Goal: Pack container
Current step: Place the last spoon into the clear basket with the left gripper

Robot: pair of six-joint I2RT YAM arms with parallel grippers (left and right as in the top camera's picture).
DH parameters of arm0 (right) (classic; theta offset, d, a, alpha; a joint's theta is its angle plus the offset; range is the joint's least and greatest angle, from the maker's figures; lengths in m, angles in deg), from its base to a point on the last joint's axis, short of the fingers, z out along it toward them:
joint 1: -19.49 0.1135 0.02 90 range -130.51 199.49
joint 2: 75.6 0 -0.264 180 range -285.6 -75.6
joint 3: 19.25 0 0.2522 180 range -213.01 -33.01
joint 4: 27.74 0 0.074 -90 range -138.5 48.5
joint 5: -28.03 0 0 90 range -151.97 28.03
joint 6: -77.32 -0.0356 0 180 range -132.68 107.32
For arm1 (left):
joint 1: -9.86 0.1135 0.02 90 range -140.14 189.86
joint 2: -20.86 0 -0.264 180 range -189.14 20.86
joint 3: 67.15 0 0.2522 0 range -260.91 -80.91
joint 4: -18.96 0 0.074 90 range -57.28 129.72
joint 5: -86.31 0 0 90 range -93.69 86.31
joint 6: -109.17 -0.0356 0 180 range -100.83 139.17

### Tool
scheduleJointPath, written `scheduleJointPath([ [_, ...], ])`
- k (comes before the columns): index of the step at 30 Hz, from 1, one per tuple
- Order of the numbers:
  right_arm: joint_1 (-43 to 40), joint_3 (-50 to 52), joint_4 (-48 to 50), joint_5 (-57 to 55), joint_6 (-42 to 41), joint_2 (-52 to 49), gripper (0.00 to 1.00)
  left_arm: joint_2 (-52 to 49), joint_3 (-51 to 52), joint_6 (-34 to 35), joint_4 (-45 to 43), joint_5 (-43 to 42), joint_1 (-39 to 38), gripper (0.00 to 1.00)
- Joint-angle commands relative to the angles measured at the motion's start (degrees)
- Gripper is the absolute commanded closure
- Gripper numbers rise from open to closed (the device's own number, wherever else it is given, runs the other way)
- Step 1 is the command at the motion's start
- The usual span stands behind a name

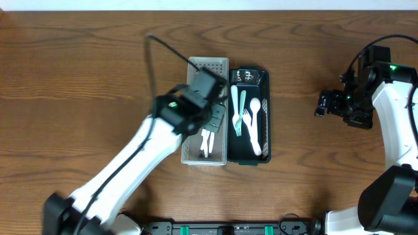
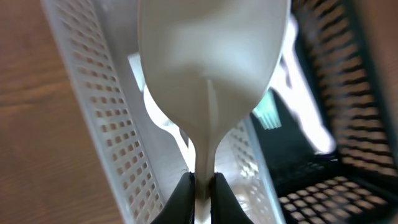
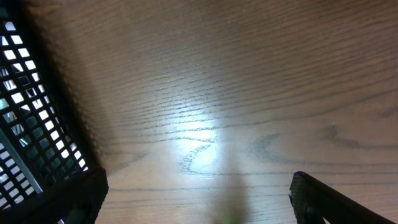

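My left gripper (image 1: 215, 119) hovers over the white perforated basket (image 1: 210, 64) and is shut on the handle of a white plastic spoon (image 2: 211, 56). In the left wrist view the jaws (image 2: 201, 182) pinch the thin handle, and the spoon bowl fills the view above the basket wall (image 2: 93, 106). The black container (image 1: 265, 85) sits right beside the basket and holds forks and a white spoon. More white cutlery (image 1: 207, 142) lies in the basket. My right gripper (image 1: 321, 104) is far to the right, open and empty over bare wood (image 3: 199, 194).
The black container's mesh corner (image 3: 31, 124) shows at the left of the right wrist view. A black cable (image 1: 163, 47) loops above the left arm. Wooden tabletop (image 1: 78, 78) surrounds both containers.
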Motion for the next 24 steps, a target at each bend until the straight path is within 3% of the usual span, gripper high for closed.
scheduleJointPath([
  [1,0.1,0.2,-0.2,0.5,-0.7,-0.3,0.04,-5.4,0.1,-1.5,0.2,1.9,0.1,0.94],
  [4,0.1,0.2,-0.3,0.5,-0.7,-0.3,0.04,-8.1,0.1,-1.5,0.1,1.9,0.1,0.88],
  [6,0.1,0.2,-0.2,0.5,-0.7,-0.3,0.03,-8.6,0.1,-1.5,0.1,1.9,0.2,0.64],
  [7,0.1,0.2,-0.2,0.4,-0.7,-0.3,0.04,-8.5,0.1,-1.6,0.1,2.0,0.2,0.59],
  [12,0.1,0.2,-0.2,0.4,-0.7,-0.3,0.04,-5.5,-0.7,-1.6,0.5,2.0,0.4,0.5],
  [14,0.1,0.2,-0.2,0.4,-0.7,-0.3,0.04,-2.8,-1.5,-1.6,0.7,2.1,0.8,0.41],
  [16,0.1,0.2,-0.2,0.4,-0.7,-0.3,0.05,0.5,-2.3,-1.6,1.4,3.0,1.9,0.27],
  [18,0.2,0.2,0.0,0.5,-0.7,-0.3,0.06,4.3,-2.4,-1.6,1.7,4.3,3.9,0.06],
  [19,0.3,0.2,0.2,0.5,-0.7,-0.3,0.07,6.1,-2.4,-1.6,1.8,4.7,5.2,0.02],
  [24,3.6,0.1,4.1,0.4,-0.2,-0.1,0.02,13.1,-2.4,-1.6,1.0,5.0,16.2,0.02],
])
